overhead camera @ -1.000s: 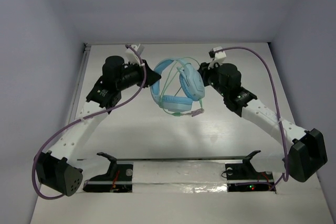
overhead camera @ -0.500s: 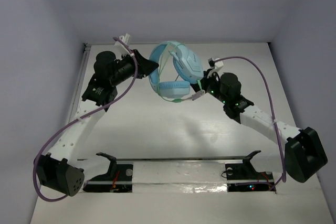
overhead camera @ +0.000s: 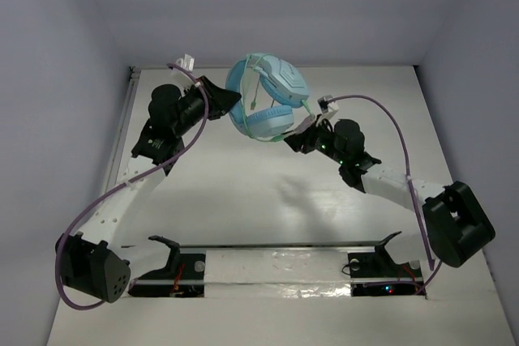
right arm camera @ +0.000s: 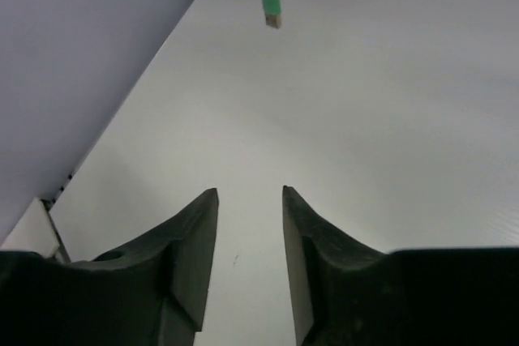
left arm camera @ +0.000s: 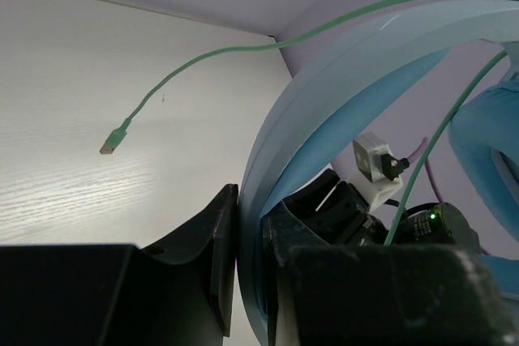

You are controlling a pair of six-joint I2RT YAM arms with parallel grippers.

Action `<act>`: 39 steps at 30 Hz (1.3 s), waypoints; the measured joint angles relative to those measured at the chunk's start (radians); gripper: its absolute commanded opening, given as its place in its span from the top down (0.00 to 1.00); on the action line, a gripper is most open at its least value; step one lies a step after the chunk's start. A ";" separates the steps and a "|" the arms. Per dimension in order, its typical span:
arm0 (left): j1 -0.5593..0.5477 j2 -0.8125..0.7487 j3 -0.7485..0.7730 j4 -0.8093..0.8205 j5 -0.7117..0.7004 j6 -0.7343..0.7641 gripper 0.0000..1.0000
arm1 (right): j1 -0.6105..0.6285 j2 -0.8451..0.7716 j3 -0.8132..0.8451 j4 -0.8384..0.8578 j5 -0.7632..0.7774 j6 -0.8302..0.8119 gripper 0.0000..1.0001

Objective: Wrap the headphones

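Up they go! Over the last second the headphones (overhead camera: 274, 93) have risen and swung toward the back wall (overhead camera: 276, 6), while the right arm has pulled in low beneath them.

The left gripper (left arm camera: 251, 242) is clamped hard on the headband (left arm camera: 340, 79). In its wrist view the pale blue band is pinched edge-on between the two black fingers (left arm camera: 207, 257) and arcs up and away to the right. From above, that grip carries the headphones in the air off the table (overhead camera: 243, 200), earcups stacked just right of the gripper.

The thin green cable (left arm camera: 203, 58) runs along the band and trails off left, its plug (left arm camera: 109, 145) dangling free above the white surface.

Over to the right gripper (right arm camera: 250, 200): it is spread apart with nothing between the fingers, only bare table showing in the gap. It sits just below and right of the headphones, close but not touching, and the plug hangs ahead of it near the top of its view.
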 measured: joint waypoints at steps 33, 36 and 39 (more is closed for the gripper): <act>-0.069 -0.037 0.085 -0.229 -0.022 0.138 1.00 | -0.021 0.362 0.393 0.010 -0.075 -0.113 0.50; -0.069 -0.041 0.085 -0.233 -0.022 0.141 1.00 | -0.021 0.369 0.395 0.041 -0.099 -0.098 0.63; -0.069 -0.041 0.085 -0.242 -0.030 0.146 1.00 | -0.021 0.373 0.395 0.064 -0.120 -0.079 0.94</act>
